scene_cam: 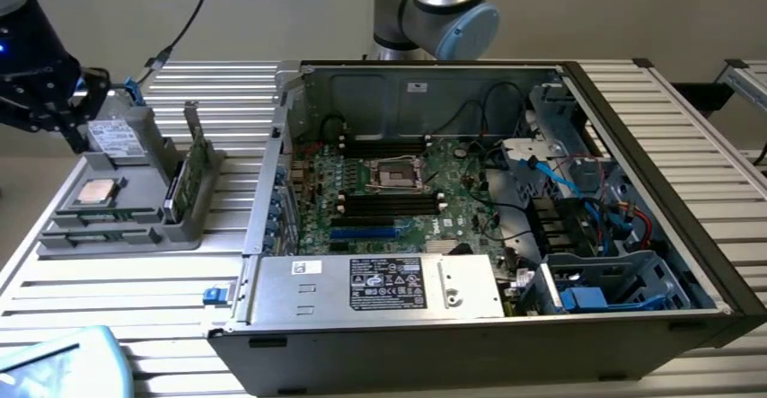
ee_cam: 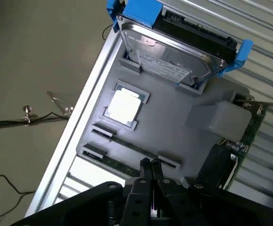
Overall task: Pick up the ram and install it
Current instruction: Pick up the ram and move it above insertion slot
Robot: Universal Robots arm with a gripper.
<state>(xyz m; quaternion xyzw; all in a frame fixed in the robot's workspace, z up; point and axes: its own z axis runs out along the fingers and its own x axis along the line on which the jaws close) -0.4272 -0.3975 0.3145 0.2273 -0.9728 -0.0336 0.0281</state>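
Pincer (jaws together) hangs over ram in tray.

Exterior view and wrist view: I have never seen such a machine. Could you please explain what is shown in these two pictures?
The machine is a robot arm with a claw at its end. The exterior view comes from a camera off the arm. The wrist view comes from a camera on the arm's wrist, looking down past the claw. On the slatted table stands an open computer case with its motherboard bare. Beside it, on the exterior view's left, a grey tray holds a drive, a processor and ram sticks. The claw is shut and holds nothing. It hangs over the tray, near the ram sticks.
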